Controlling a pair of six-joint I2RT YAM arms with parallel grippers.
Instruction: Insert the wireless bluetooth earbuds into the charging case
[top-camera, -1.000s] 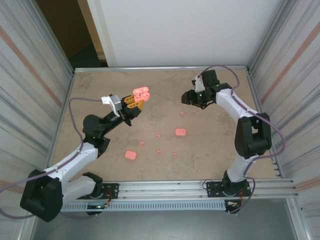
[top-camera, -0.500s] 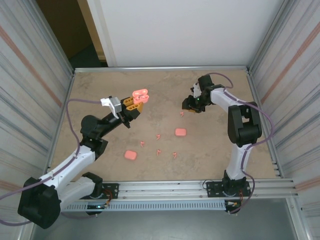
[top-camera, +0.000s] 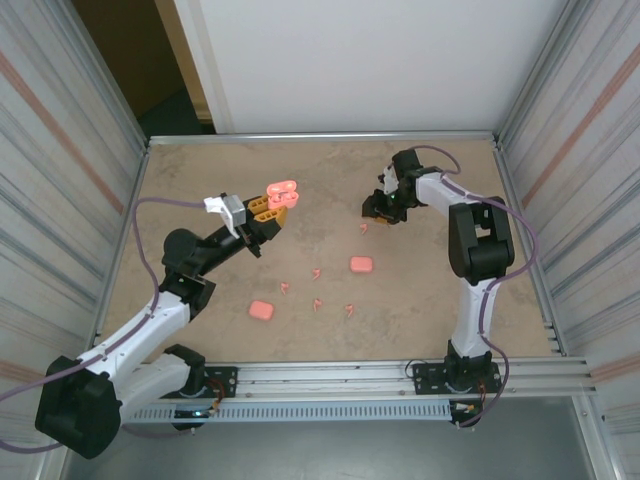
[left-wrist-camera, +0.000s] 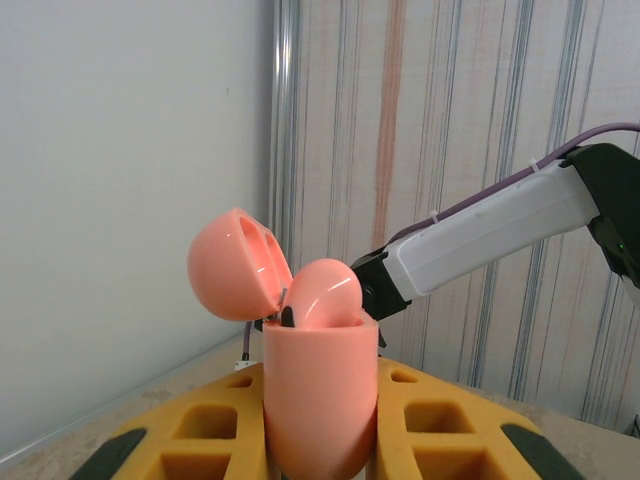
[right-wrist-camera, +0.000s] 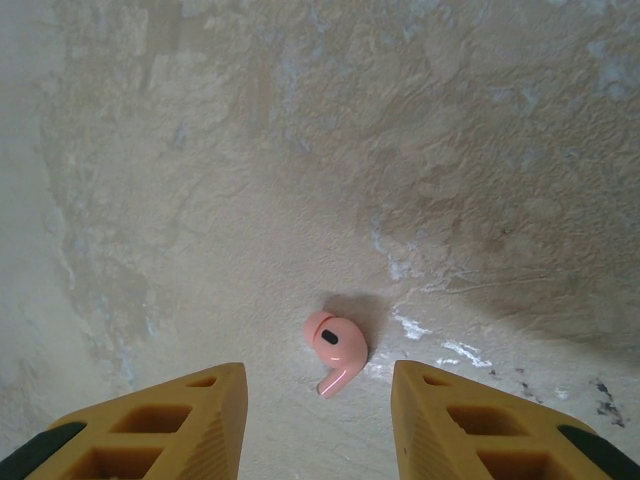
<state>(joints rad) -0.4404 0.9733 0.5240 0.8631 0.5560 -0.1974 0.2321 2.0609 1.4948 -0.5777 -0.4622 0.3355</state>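
1. Right now the move turns on one earbud (right-wrist-camera: 337, 350) lying on the counter (right-wrist-camera: 200, 150). In the right wrist view it sits just below centre, between the two yellow fingers of the right hand (right-wrist-camera: 318, 400) and a little beyond their tips.
2. Its long axis runs nearly up and down the frame, with the rounded head at the top and the stem angled to the lower left. That is roughly crosswise to the line the fingers close along, so I judge they would meet its narrow sides.
3. The right hand stands partly open and has hold of nothing; both fingers are clear of the earbud.
4. From above, that earbud (top-camera: 364, 228) lies just below and left of the right hand (top-camera: 380, 210), making the right arm much the nearer one.
5. The left hand (top-camera: 265, 208), left of centre, is closed around the open charging case (left-wrist-camera: 320, 400) and holds it upright off the counter.
6. The lid (left-wrist-camera: 235, 265) is swung back to the upper left. One earbud (left-wrist-camera: 325, 292) is already seated in the case; whether the second socket is free I cannot tell.
7. Four loose earbuds (top-camera: 317, 271) lie scattered below centre, with two closed cases (top-camera: 361, 264) near them.
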